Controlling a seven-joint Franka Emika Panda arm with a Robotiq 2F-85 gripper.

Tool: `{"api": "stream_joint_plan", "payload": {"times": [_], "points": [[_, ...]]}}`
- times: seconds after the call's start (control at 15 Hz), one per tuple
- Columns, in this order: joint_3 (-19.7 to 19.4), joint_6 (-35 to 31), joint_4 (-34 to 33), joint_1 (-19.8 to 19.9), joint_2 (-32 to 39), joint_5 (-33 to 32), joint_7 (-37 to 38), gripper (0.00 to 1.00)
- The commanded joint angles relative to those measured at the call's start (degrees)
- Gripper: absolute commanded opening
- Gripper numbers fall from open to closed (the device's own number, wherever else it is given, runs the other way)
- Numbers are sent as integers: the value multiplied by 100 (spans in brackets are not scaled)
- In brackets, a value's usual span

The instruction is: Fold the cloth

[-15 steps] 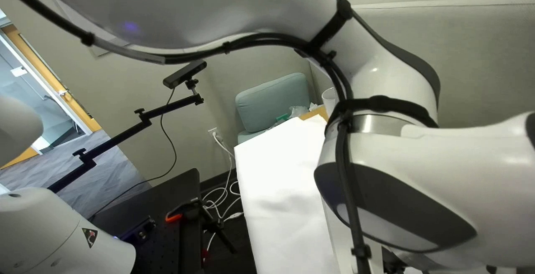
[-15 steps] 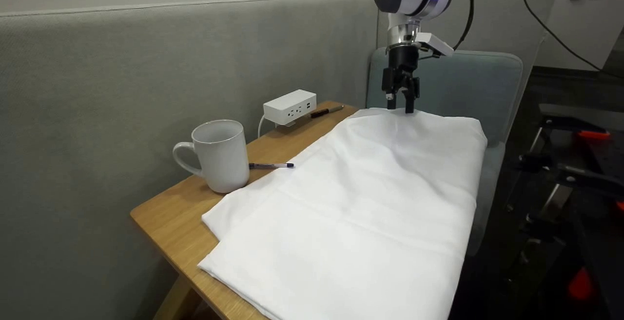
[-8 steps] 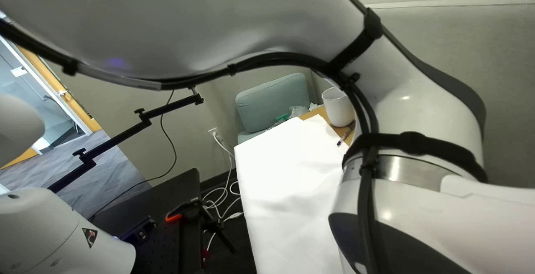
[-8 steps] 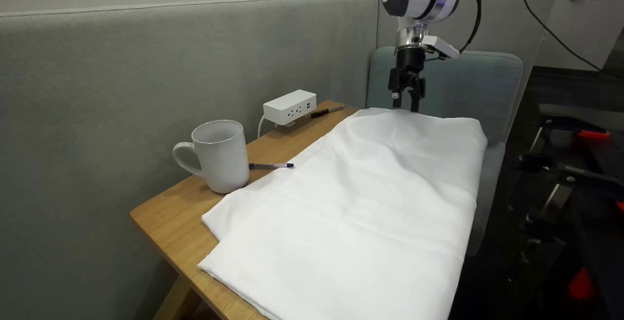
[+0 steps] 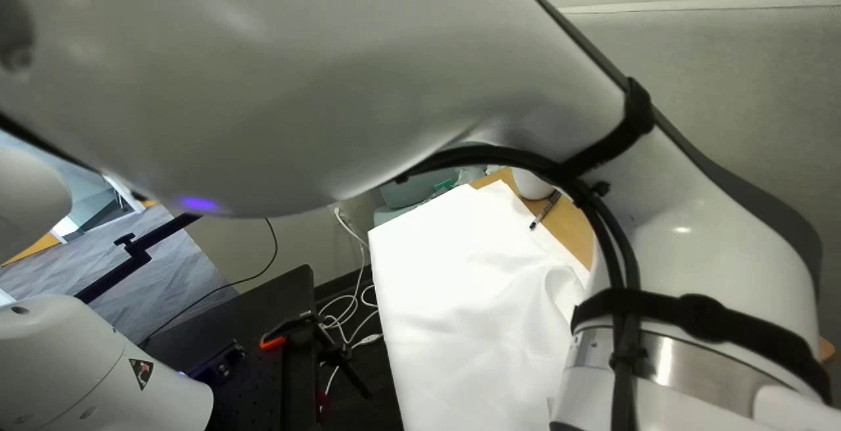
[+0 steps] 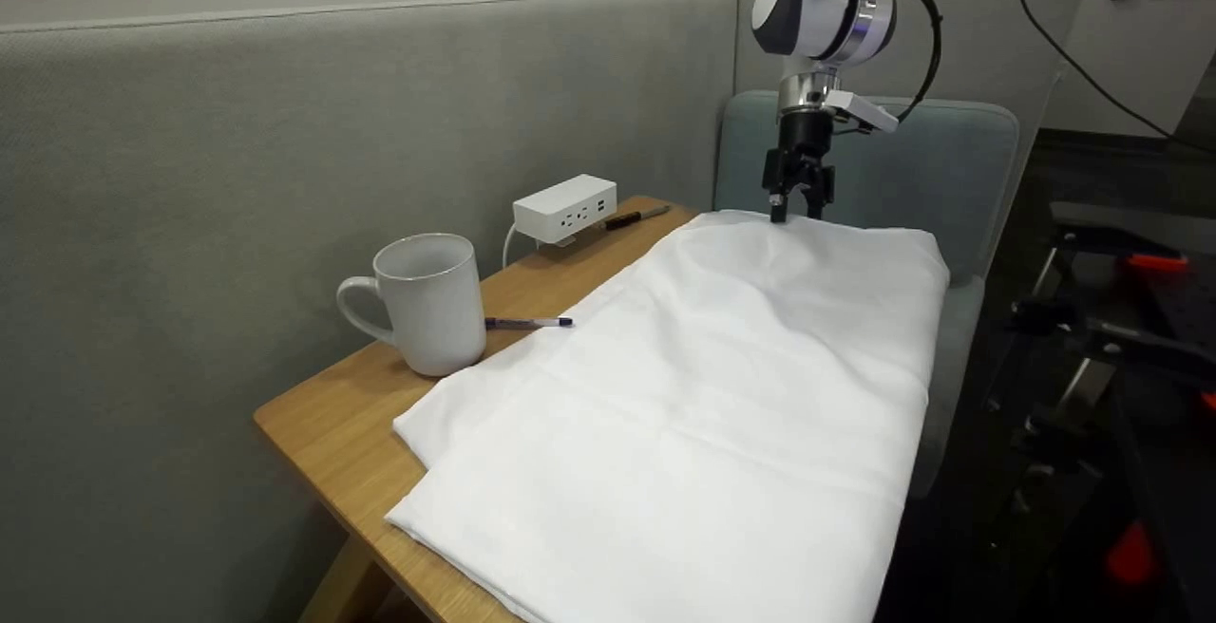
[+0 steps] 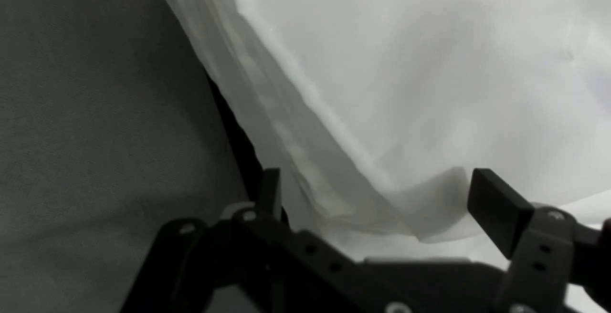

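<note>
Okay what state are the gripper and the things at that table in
White cloth: folded in layers, wrinkled
Gripper: open, at the cloth's edge
White mug: upright, fill not visible
Pen beside the mug: lying flat
White power outlet box: visible sockets unused
Pen beside the box: lying flat

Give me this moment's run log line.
white cloth: on wooden table, ungripped; gripper: open, at cloth's edge; contact: unclear; white mug: upright
</note>
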State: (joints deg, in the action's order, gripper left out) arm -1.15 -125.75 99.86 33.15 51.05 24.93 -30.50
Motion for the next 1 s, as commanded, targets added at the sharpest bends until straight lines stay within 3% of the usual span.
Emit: {"api": "stream_joint_plan", "payload": {"times": [0.0, 0.2, 0.33, 0.93], "points": [[101, 61, -326, 210, 298, -21, -94, 100], [244, 105, -488, 363, 485, 28, -122, 100], [348, 179, -549, 455, 532, 45, -191, 74], [455, 142, -273, 451, 150, -5, -289, 6]]}}
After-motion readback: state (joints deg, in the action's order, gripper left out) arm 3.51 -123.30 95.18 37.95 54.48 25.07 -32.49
